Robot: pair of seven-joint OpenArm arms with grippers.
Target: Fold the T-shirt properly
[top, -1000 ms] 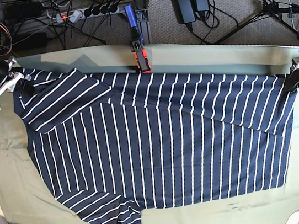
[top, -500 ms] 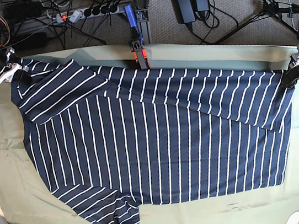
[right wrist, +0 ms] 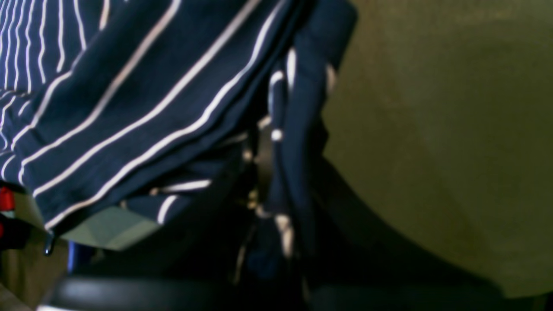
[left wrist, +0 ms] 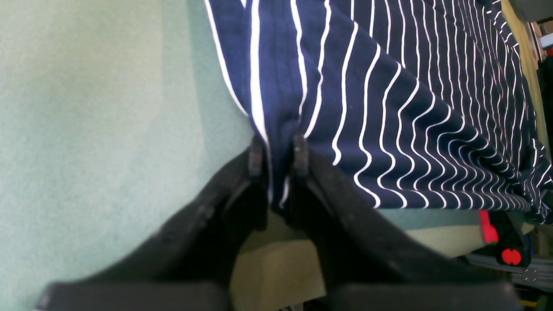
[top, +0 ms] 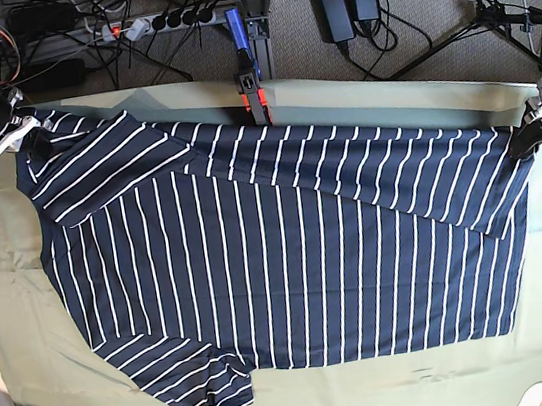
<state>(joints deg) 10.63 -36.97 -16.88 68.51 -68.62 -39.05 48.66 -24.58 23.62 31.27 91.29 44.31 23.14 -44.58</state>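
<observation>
1. Two black fingers of the left gripper [left wrist: 275, 157] pinch a hem fold of the dark navy, white-striped fabric T-shirt [left wrist: 389, 99].
2. Right gripper [right wrist: 276, 181] is clamped on bunched shirt cloth.
3. Base view: shirt spread across the olive-green cloth-covered table [top: 398, 387], both far corners held.

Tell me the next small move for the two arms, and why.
Probably let go with both. The T-shirt lies spread over the green cloth, its far edge already pulled back. The left gripper has fabric between slightly parted jaws; the right gripper is clamped on a bunched corner. Release, then regrip for a fold.
</observation>
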